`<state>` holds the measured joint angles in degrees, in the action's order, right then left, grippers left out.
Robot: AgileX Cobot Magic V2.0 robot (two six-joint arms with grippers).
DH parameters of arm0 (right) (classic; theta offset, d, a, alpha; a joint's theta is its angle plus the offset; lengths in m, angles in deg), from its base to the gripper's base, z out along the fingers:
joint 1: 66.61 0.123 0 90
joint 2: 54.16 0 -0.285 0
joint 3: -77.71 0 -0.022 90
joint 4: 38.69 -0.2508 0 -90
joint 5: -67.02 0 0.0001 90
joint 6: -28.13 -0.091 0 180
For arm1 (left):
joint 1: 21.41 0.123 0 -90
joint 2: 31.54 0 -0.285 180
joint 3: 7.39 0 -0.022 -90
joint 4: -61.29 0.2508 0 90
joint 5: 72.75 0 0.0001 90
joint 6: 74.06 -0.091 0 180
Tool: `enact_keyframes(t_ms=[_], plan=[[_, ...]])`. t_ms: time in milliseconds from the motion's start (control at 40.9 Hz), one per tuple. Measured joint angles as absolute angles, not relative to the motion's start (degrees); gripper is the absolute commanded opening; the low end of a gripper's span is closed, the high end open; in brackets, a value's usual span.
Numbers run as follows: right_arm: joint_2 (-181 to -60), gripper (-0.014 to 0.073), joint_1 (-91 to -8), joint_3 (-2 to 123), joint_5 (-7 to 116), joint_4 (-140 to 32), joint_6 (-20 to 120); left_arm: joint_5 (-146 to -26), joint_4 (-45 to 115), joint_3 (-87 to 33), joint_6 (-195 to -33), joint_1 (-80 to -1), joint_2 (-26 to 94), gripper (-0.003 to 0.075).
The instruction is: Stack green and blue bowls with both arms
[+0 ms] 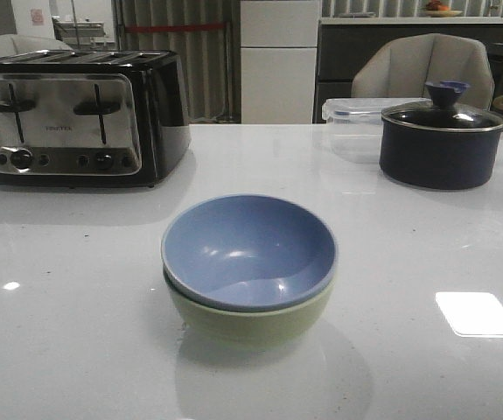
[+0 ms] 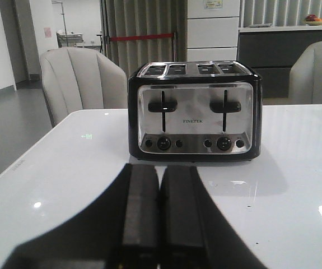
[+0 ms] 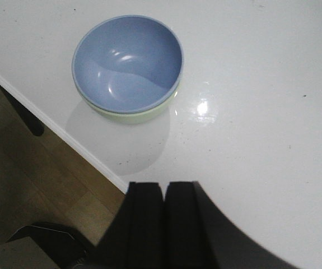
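The blue bowl (image 1: pixel 248 252) sits nested inside the green bowl (image 1: pixel 251 321) on the white table, near its front edge. Only the green bowl's rim and lower wall show. The stack also shows in the right wrist view, blue bowl (image 3: pixel 127 63) over green bowl (image 3: pixel 135 115). Neither arm shows in the front view. My left gripper (image 2: pixel 160 174) is shut and empty, raised over the table, facing the toaster. My right gripper (image 3: pixel 164 188) is shut and empty, raised above the table edge, apart from the bowls.
A chrome and black toaster (image 1: pixel 72 116) stands at the back left and shows in the left wrist view (image 2: pixel 194 109). A dark navy lidded pot (image 1: pixel 443 136) and a clear plastic box (image 1: pixel 352 122) stand at the back right. The table edge (image 3: pixel 60 131) runs close by the bowls.
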<state>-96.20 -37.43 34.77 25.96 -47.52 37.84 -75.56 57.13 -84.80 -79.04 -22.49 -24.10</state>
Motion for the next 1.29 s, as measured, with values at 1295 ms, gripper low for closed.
enact_keyframes(t_ms=[1295], plan=[[-63.6, 0.0036, -61.5, 4.8, 59.7, -48.1, 37.8, -75.6, 57.1, -84.8, -79.0, -22.5, -24.1, 0.0098]])
